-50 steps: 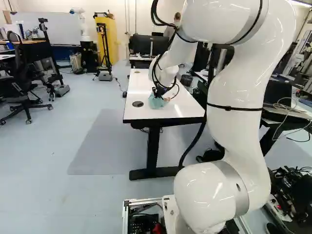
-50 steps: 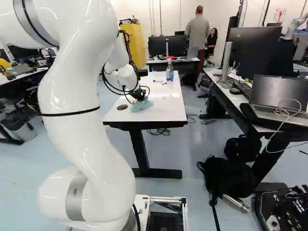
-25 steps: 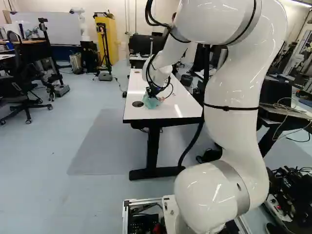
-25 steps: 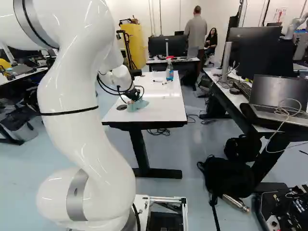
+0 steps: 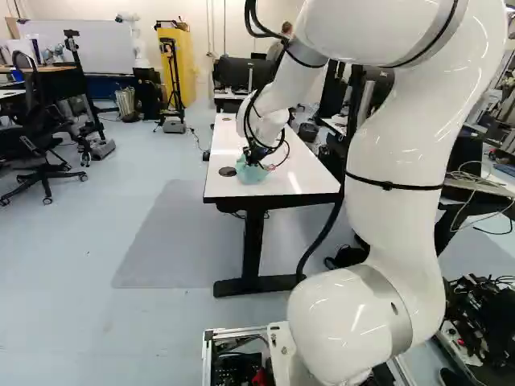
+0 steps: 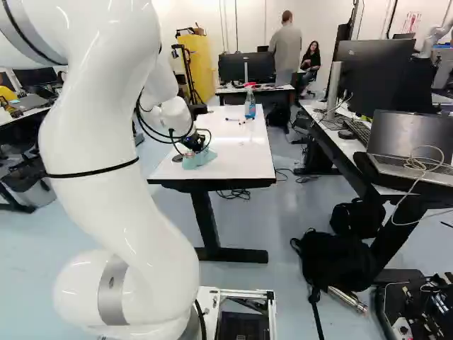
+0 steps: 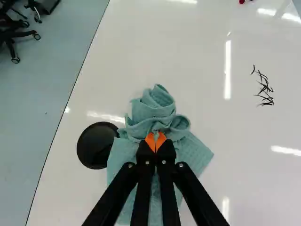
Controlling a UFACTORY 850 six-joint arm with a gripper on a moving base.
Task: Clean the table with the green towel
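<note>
Orange pads [image 7: 150,142] tip my two black fingers, which are closed narrowly on a gathered pinch of the green towel [image 7: 155,109]. From the pads the cloth rises ahead in a bunched, folded mound, while its flatter part spreads beneath the fingers onto the white table [image 6: 244,156], toward the table's near end in both base views. One margin of the towel reaches the rim of a black disc [image 7: 89,146] set in the tabletop. Across the towel from the disc, well apart from it, lies a zigzag of black marks [image 7: 266,89] on the white surface. The gripper [image 6: 190,149] is held low over the table at the end of my white arm [image 6: 120,170]. Farther along the tabletop, a spray bottle [image 6: 250,108] with blue contents and a red top stands upright near the edge; pens [image 6: 239,121] lie beside it. Outside the table, at the right of the right base view, an open laptop [image 6: 407,138] rests on a dark-legged desk, with a black bag [image 6: 333,262] on the floor. Office chairs [image 5: 36,145] occupy the left of the left base view.
</note>
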